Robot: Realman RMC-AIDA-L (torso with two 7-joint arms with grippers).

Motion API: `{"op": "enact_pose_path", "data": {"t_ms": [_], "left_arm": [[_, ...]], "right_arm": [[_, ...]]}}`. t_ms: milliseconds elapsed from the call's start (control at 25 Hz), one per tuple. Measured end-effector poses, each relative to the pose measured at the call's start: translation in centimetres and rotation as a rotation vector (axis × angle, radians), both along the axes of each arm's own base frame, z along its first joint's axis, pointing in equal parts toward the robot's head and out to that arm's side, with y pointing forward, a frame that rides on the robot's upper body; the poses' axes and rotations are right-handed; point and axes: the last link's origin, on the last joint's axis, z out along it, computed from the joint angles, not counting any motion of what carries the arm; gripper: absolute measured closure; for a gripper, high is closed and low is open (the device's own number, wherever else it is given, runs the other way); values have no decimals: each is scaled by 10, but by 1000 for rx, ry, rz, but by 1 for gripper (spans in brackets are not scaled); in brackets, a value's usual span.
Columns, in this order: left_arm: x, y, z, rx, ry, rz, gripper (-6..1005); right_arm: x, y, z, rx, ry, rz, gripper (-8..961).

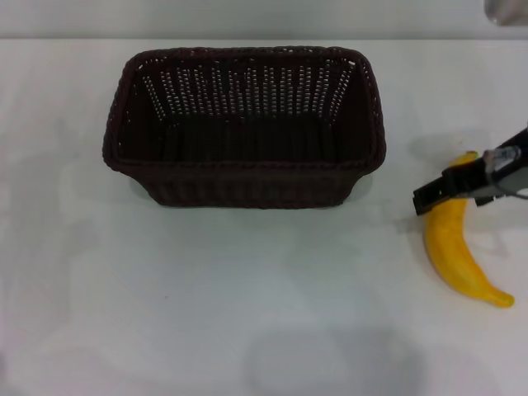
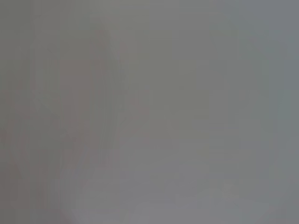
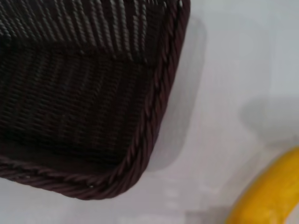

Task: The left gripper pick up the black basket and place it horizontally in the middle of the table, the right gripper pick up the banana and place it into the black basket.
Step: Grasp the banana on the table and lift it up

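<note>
The black basket [image 1: 247,186] stands lengthwise across the middle of the white table [image 1: 206,305], towards the back, upright and empty. The banana [image 1: 455,247] lies on the table to the basket's right, near the right edge, with its stem end pointing to the back. My right gripper [image 1: 439,196] reaches in from the right edge and sits over the banana's far end. The right wrist view shows a corner of the basket [image 3: 149,116] and part of the banana [image 3: 268,196] on the table. My left gripper is out of view, and the left wrist view shows only plain grey.
A grey object [image 1: 505,10] shows at the back right corner of the head view. The white tabletop stretches in front of and to the left of the basket.
</note>
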Motion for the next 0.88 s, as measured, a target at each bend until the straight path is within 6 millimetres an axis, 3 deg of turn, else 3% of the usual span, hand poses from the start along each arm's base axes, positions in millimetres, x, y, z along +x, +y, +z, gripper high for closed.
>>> {"op": "enact_pose_path", "data": {"t_ms": [280, 880], "left_arm": [[3, 4, 3, 6, 14, -9, 294], [4, 6, 6, 3, 25, -18, 295]], "right_arm": [[14, 2, -16, -18, -6, -72, 78], [40, 11, -30, -20, -22, -142, 78]]}}
